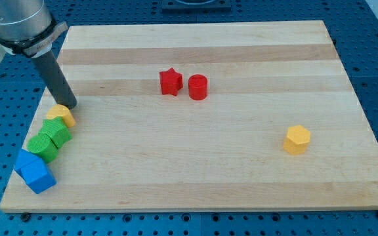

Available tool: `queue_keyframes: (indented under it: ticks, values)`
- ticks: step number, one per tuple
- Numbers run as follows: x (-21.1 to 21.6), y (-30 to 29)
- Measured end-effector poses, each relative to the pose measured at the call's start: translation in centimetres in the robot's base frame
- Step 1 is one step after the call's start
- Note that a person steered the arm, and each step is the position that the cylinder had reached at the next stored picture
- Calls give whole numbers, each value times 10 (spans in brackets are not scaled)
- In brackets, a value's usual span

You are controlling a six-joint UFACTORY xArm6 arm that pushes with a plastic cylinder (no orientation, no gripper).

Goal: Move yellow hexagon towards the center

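The yellow hexagon [297, 139] sits at the view's right, below the middle of the wooden board [241, 177]. My tip [70, 105] is far off at the view's left edge of the board, just above another small yellow block [62, 115] and touching or nearly touching it. The dark rod rises up and to the left from the tip.
A red star [170, 82] and a red cylinder [198, 87] stand side by side above the board's middle. At the view's left edge, below the small yellow block, lie two green blocks [51, 139] and two blue blocks [34, 170] in a diagonal row.
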State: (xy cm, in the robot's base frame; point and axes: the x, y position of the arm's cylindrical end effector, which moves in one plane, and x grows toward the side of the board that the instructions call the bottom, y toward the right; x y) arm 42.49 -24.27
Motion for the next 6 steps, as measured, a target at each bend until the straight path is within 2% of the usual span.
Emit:
queue_keyframes:
  ticks: [1, 3, 5, 6]
  values:
    - [-14, 31]
    - [11, 171]
    - [39, 371]
    - [70, 476]
